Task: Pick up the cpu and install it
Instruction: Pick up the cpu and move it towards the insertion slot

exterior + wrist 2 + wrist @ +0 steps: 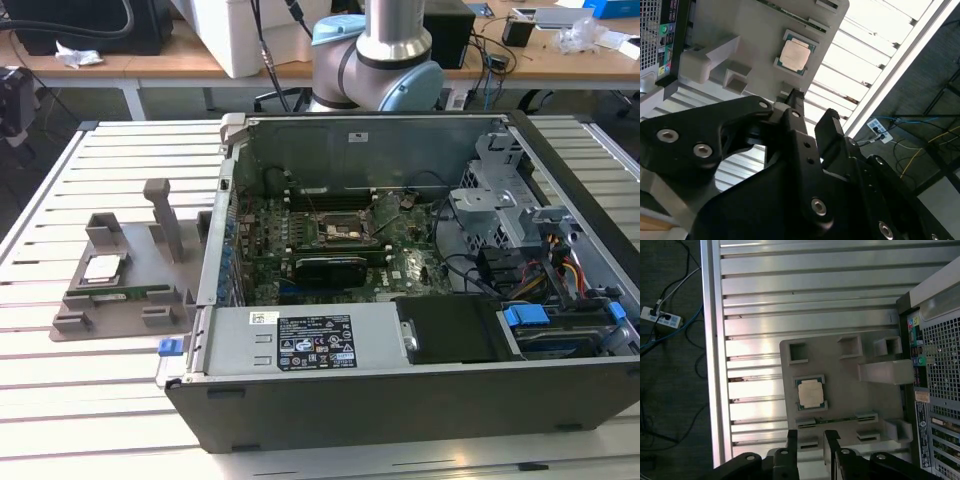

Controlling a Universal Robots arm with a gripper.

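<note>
End effector (pixel 811 436) hovers near cpu (pixel 810 393).

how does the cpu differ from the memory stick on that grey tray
The cpu is square; the memory stick is long and narrow. The cpu has a silvery top with a green rim; the memory stick looks green. Both rest on the grey tray.

The cpu (pixel 810 393), a small silvery square with a thin green rim, lies flat in a recess of the grey holder (pixel 840 380).
</note>
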